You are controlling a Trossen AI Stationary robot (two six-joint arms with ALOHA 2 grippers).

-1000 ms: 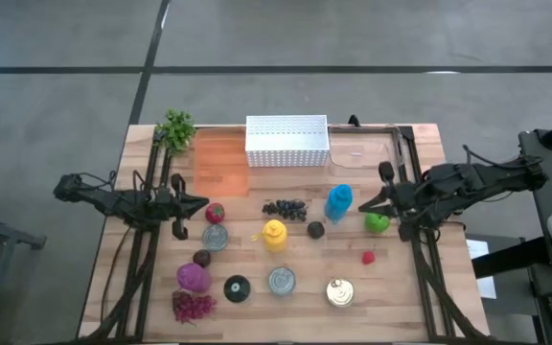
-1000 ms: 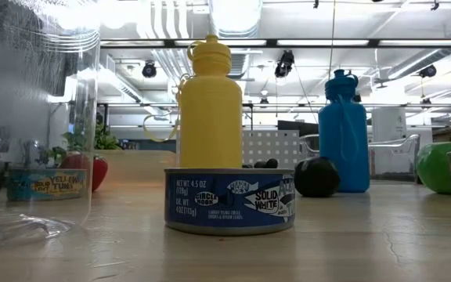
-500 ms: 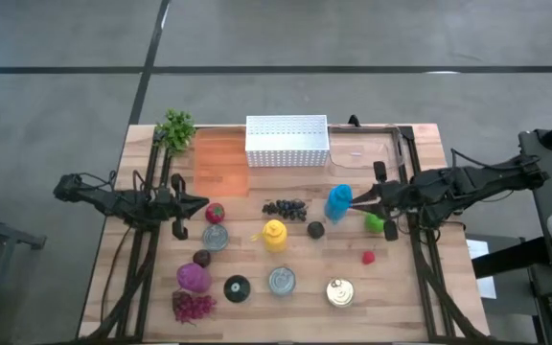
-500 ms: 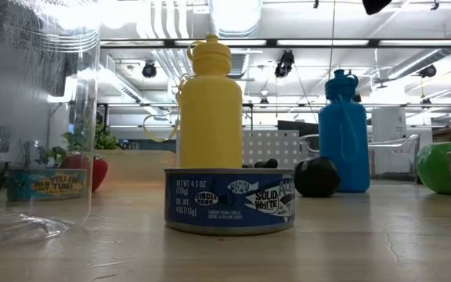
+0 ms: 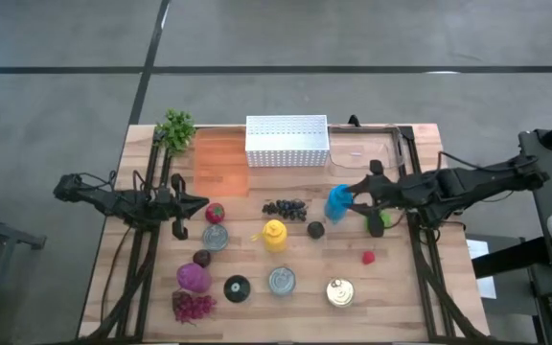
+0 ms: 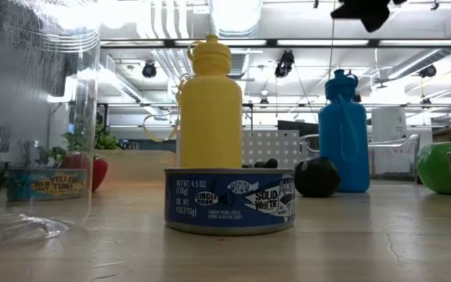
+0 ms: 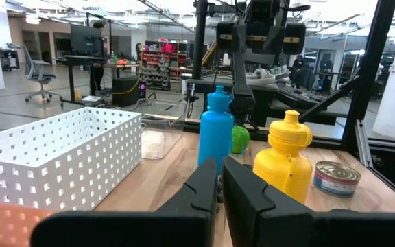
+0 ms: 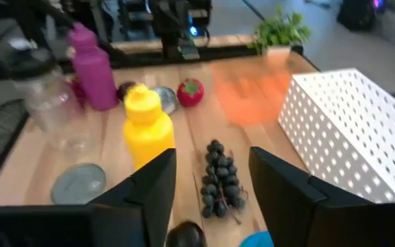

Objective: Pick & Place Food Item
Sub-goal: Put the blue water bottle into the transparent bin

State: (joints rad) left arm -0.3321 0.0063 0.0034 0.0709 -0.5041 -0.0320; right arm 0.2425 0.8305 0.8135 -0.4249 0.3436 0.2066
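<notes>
The right hand point(image 5: 353, 192) has moved left, partly hiding the green apple point(image 5: 379, 222), now above the blue bottle point(image 5: 337, 203), fingers spread with nothing between them. The apple, round and shiny, sits right of centre on the desk point(image 5: 257, 311). The left hand point(image 5: 202, 203) stays pinched shut by the strawberry point(image 5: 216, 212).

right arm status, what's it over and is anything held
Right gripper open, empty, above the blue bottle, dark grapes ahead of it. Left gripper shut, parked beside the strawberry. Blue bottle and yellow bottle crowd the grapes.
</notes>
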